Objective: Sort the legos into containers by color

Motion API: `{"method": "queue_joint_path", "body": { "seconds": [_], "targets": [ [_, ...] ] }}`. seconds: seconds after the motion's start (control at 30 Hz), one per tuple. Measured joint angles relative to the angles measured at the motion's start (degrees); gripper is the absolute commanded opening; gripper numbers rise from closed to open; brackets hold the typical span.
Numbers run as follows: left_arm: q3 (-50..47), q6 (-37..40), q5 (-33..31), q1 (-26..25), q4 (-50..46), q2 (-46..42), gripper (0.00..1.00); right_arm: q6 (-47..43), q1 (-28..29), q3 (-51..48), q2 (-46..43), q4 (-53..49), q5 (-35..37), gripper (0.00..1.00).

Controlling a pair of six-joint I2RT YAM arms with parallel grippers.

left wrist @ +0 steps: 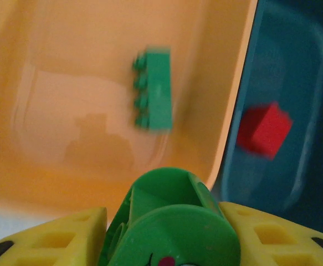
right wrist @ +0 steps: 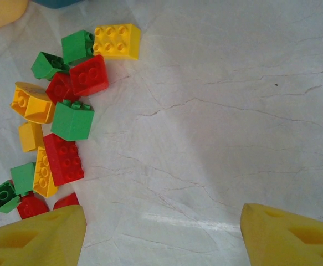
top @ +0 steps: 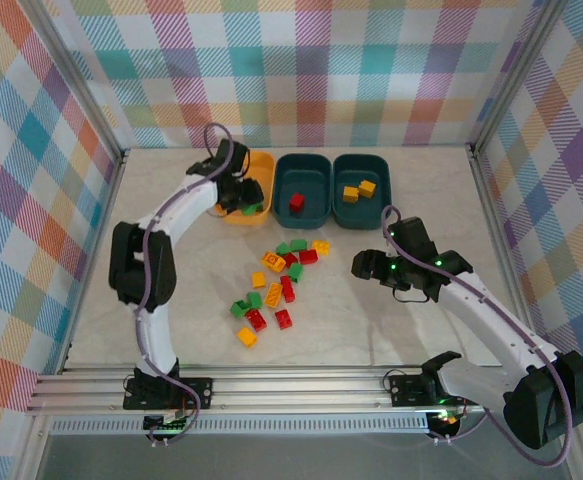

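Clamped in the left gripper (top: 239,197), a rounded green piece (left wrist: 175,216) is held over the orange tub (left wrist: 67,138). Inside, a green four-stud brick (left wrist: 155,91) is seen on its side — long axis running away from the wrist camera, studs leftward. From above, yellow bricks (top: 359,190) are revealed in the right teal tub (top: 383,195). The right gripper (right wrist: 164,224) is spread open beside the loose pile (right wrist: 61,111).

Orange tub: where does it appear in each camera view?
Top external: orange tub, leftmost at the back.
Left wrist: the tub is left and centre, behind the green lego in the left claw.
Right wrist: the tub is in the top-left corner.
Shared landmark: the teal tub beside it.
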Motion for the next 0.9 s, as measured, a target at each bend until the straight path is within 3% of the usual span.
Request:
{"method": "queue_joint_path", "body": {
  "seconds": [0.27, 0.43, 0.57, 0.73, 0.9],
  "targets": [
    [21.09, -1.73, 0.17, 4.00, -5.84, 16.55, 0.31, -4.50, -0.02, 3.34, 0.13, -2.91, 6.88, 0.78],
    [27.61, -2.27, 1.68, 5.46, -7.89, 23.58, 0.36, -5.84, 0.00, 7.15, 4.26, -2.08, 6.64, 0.76],
    [29.38, -2.38, 3.08, 6.19, -9.62, 26.69, 0.47, -5.60, 0.26, 8.02, 8.57, -0.52, 4.63, 0.76],
    [30.86, -2.21, 7.19, 6.91, -10.40, 27.96, 0.72, -3.48, 1.44, 8.02, 9.42, 0.46, 2.78, 0.75],
    [30.53, -2.12, 11.32, 6.91, -9.84, 27.26, 0.78, -0.17, 6.73, 8.02, 9.31, 1.42, 3.26, 0.72]
  ]
}}
